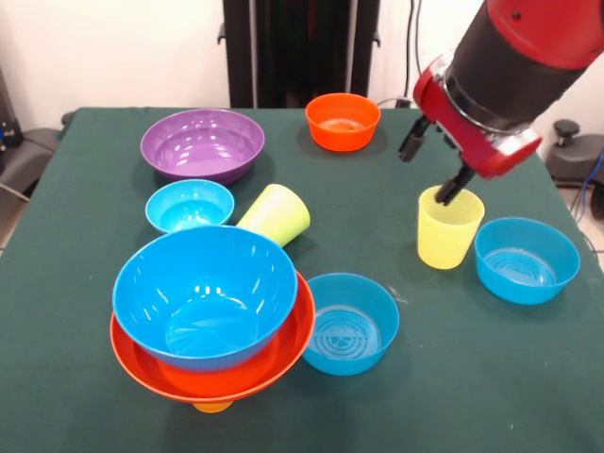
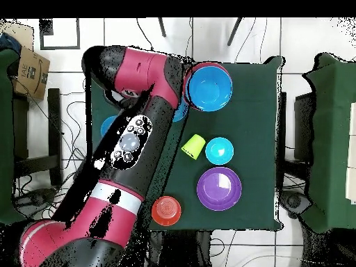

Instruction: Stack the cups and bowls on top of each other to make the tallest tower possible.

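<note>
The tower (image 1: 203,293) stands at the near left: a large blue bowl nested in a wider orange bowl (image 1: 215,376), over an orange cup (image 1: 212,407) that just shows beneath. It also shows in the overhead view (image 2: 208,87). My gripper (image 1: 434,162) is open over the upright pale yellow cup (image 1: 448,236). One fingertip (image 1: 455,186) is well above the cup's rim and the other is up and to the left, clear of it. The lime green cup (image 1: 276,215) (image 2: 194,145) lies on its side. In the overhead view the arm hides the gripper and the yellow cup.
The purple bowl (image 1: 202,142) (image 2: 219,188), small orange bowl (image 1: 343,120) (image 2: 166,210) and small blue bowl (image 1: 189,205) (image 2: 220,150) stand apart. One medium blue bowl (image 1: 351,323) touches the tower. Another (image 1: 527,260) sits right of the yellow cup.
</note>
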`<state>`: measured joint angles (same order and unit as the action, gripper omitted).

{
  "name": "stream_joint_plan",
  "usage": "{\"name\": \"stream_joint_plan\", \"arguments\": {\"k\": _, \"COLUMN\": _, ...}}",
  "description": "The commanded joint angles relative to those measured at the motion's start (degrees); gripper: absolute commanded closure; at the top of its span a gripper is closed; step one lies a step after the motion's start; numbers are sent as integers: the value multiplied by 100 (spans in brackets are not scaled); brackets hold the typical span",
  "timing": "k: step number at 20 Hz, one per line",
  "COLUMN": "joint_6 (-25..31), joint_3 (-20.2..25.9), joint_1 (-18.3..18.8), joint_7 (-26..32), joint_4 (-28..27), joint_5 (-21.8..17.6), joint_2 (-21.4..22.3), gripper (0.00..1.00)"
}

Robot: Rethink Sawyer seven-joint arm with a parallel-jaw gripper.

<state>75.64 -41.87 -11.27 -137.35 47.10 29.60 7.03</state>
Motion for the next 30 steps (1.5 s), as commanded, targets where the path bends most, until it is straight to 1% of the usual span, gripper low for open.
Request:
{"name": "stream_joint_plan", "arguments": {"k": 1, "joint_6": -668, "joint_3": 1617, "joint_1": 353, "joint_7": 3157, "joint_4": -120, "joint_5": -762, "joint_2": 497, "gripper": 0}}
{"name": "stream_joint_plan", "arguments": {"k": 5, "joint_6": -525, "joint_3": 2125, "joint_1": 575, "joint_7": 3861, "joint_4": -221, "joint_5": -898, "joint_2": 567, "gripper": 0}}
{"name": "stream_joint_plan", "arguments": {"k": 7, "joint_6": -535, "joint_3": 2335, "joint_1": 669, "joint_7": 4185, "joint_4": -307, "joint_5": -950, "joint_2": 552, "gripper": 0}}
{"name": "stream_joint_plan", "arguments": {"k": 10, "joint_6": -660, "joint_3": 2639, "joint_1": 802, "joint_7": 4594, "joint_4": -291, "joint_5": -990, "joint_2": 552, "gripper": 0}}
{"name": "stream_joint_plan", "arguments": {"k": 11, "joint_6": -714, "joint_3": 2806, "joint_1": 891, "joint_7": 4898, "joint_4": -314, "joint_5": -998, "joint_2": 537, "gripper": 0}}
{"name": "stream_joint_plan", "arguments": {"k": 12, "joint_6": -718, "joint_3": 2892, "joint_1": 942, "joint_7": 5031, "joint_4": -309, "joint_5": -1007, "joint_2": 541, "gripper": 0}}
{"name": "stream_joint_plan", "arguments": {"k": 13, "joint_6": -667, "joint_3": 3027, "joint_1": 1039, "joint_7": 5312, "joint_4": -332, "joint_5": -1015, "joint_2": 539, "gripper": 0}}
{"name": "stream_joint_plan", "arguments": {"k": 15, "joint_6": -493, "joint_3": 3210, "joint_1": 1191, "joint_7": 5659, "joint_4": -455, "joint_5": -1020, "joint_2": 504, "gripper": 0}}
{"name": "stream_joint_plan", "arguments": {"k": 17, "joint_6": -340, "joint_3": 3343, "joint_1": 1315, "joint_7": 5878, "joint_4": -543, "joint_5": -1026, "joint_2": 496, "gripper": 0}}
{"name": "stream_joint_plan", "arguments": {"k": 20, "joint_6": -256, "joint_3": 3452, "joint_1": 1427, "joint_7": 6010, "joint_4": -545, "joint_5": -1044, "joint_2": 550, "gripper": 0}}
{"name": "stream_joint_plan", "arguments": {"k": 21, "joint_6": -257, "joint_3": 3501, "joint_1": 1458, "joint_7": 6033, "joint_4": -445, "joint_5": -1032, "joint_2": 619, "gripper": 0}}
{"name": "stream_joint_plan", "arguments": {"k": 23, "joint_6": -174, "joint_3": 3527, "joint_1": 1499, "joint_7": 6044, "joint_4": -437, "joint_5": -1071, "joint_2": 687, "gripper": 0}}
{"name": "stream_joint_plan", "arguments": {"k": 29, "joint_6": 587, "joint_3": 3596, "joint_1": 1673, "joint_7": 5968, "joint_4": -1037, "joint_5": -1217, "joint_2": 673, "gripper": 0}}
{"name": "stream_joint_plan", "arguments": {"k": 30, "joint_6": 636, "joint_3": 3622, "joint_1": 1695, "joint_7": 5970, "joint_4": -1073, "joint_5": -1235, "joint_2": 677, "gripper": 0}}
